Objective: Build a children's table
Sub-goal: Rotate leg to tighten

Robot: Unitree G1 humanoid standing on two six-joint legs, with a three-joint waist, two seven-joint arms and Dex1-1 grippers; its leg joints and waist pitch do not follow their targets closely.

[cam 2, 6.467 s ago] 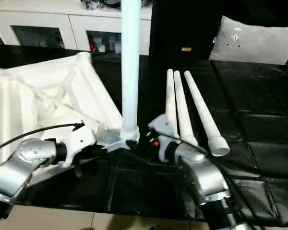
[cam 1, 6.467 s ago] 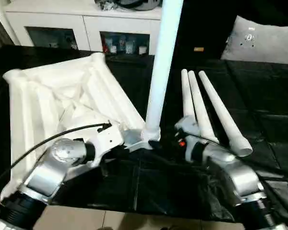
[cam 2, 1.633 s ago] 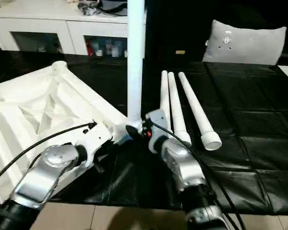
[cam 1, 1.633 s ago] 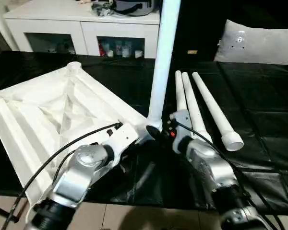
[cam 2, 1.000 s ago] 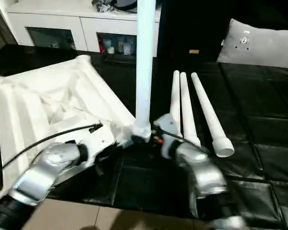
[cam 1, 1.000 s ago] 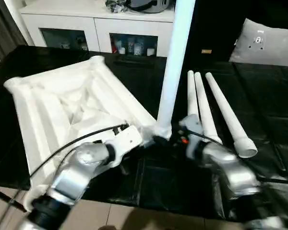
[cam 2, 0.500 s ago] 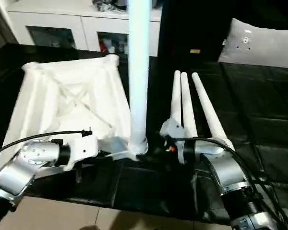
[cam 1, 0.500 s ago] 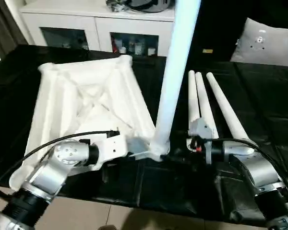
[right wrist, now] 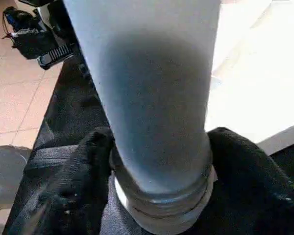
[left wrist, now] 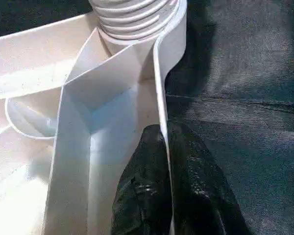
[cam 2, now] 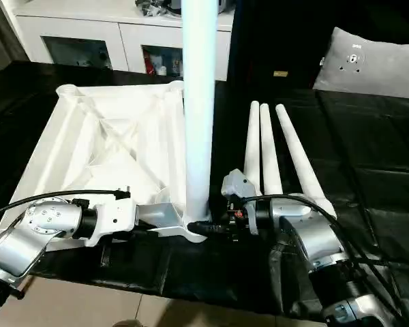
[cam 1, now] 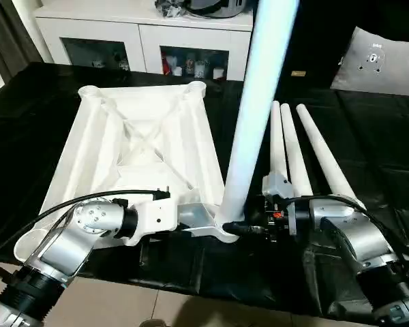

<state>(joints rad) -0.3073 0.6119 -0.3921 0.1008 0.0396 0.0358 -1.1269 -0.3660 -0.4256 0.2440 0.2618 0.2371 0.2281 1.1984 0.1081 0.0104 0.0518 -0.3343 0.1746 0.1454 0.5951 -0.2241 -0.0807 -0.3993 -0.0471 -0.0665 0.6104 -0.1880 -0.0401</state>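
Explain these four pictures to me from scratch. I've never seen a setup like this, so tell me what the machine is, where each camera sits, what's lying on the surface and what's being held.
This is a humanoid robot with two silver arms, each ending in a gripper with two black fingers. Two pictures come from cameras on its head, looking down over its arms. The other two come from cameras on its wrists, looking along the fingers.

On the black-covered surface lies a white table top, upside down, ribs showing. One leg stands upright in its near corner socket. Three spare legs lie side by side to the right.

The left gripper is shut on the table top's thin rim beside that socket. The right gripper has a finger on either side of the upright leg's base. A white cabinet stands behind.
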